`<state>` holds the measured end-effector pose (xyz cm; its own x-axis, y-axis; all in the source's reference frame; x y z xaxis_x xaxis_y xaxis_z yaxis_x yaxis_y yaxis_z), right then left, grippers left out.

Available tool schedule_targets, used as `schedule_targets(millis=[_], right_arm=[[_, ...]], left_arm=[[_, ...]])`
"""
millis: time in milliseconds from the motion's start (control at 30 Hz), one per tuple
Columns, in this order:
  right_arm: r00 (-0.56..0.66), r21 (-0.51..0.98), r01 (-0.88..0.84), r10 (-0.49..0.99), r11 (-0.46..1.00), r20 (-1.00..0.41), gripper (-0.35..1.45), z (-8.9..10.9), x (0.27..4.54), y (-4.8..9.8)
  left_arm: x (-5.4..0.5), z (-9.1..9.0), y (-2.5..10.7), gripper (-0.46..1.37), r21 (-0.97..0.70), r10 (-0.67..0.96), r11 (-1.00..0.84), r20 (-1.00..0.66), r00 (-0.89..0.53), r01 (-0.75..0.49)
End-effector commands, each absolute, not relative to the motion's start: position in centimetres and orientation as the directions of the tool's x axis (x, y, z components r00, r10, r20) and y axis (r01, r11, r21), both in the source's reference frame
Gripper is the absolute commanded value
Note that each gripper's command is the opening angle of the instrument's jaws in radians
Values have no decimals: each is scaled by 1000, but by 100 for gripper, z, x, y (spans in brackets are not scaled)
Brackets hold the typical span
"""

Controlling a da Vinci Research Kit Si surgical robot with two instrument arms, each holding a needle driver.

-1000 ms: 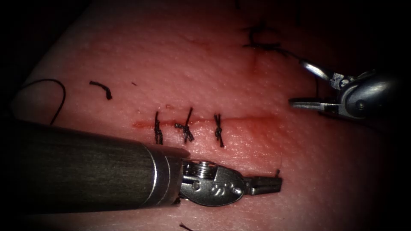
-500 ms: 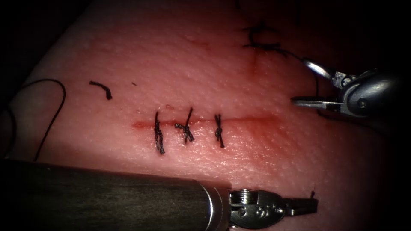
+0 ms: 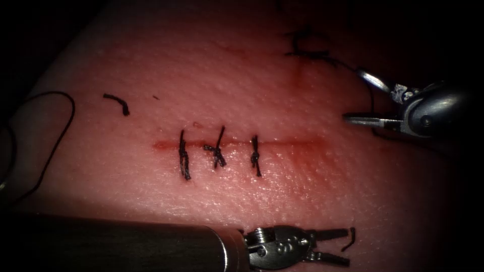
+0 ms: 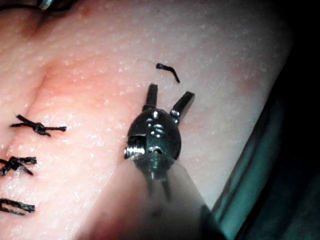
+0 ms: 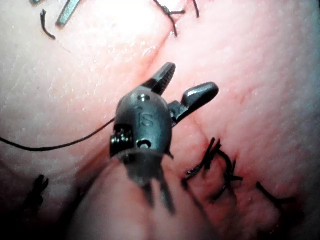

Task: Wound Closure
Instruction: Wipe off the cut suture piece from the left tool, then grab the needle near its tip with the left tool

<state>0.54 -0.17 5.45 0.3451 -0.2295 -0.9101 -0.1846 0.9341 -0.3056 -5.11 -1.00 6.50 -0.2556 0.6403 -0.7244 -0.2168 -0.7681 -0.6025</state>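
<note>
We saw the left tool (image 3: 349, 247) low in the frame right of centre, jaws apart and holding nothing, with a short cut piece of thread (image 3: 348, 239) lying on the tissue (image 3: 262, 75) just off its tips. A second ago those jaws were pinched on that scrap; half a second later the tool had slid right and down, and by this moment it had let go. The right tool (image 3: 355, 98) sat at the right edge, jaws spread, gripping nothing that we could make out; a dark thread (image 3: 374, 95) ran between them toward the tangle of thread (image 3: 305, 50) in the upper right. The cut (image 3: 237, 143) ran across mid-frame with three tied stitches (image 3: 217, 151) over its left and middle part; the right stretch was unstitched, with red fluid (image 3: 302, 151) along it. We could not make out the needle; a long loop of thread (image 3: 60, 131) curled at the far left edge. Risks as we judged them: the loose scrap could stick to the jaws or get dragged into the open part of the cut; the thread lying between the right tool's jaws could be nipped or cut if they closed blind; the slack loop on the left could snag the left shaft (image 3: 111, 247).
</note>
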Motion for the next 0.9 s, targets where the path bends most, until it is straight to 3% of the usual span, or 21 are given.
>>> schedule_targets(millis=[33,233,667,900], right_arm=[[345,-303,-179,-229,936,-910,143,545,55,-17],[346,-305,-180,-230,935,-910,144,546,56,-18],[354,-297,-174,-222,939,-909,144,549,64,-22],[368,-270,-144,-202,952,-908,145,550,66,-27]], left_arm=[[-503,647,-99,47,-600,640,-768,-724,-258,-223],[-467,643,-93,61,-599,645,-764,-717,-263,-240],[-428,626,-76,54,-569,644,-762,-718,-265,-309],[-410,596,-58,67,-505,574,-811,-784,-235,-297]])
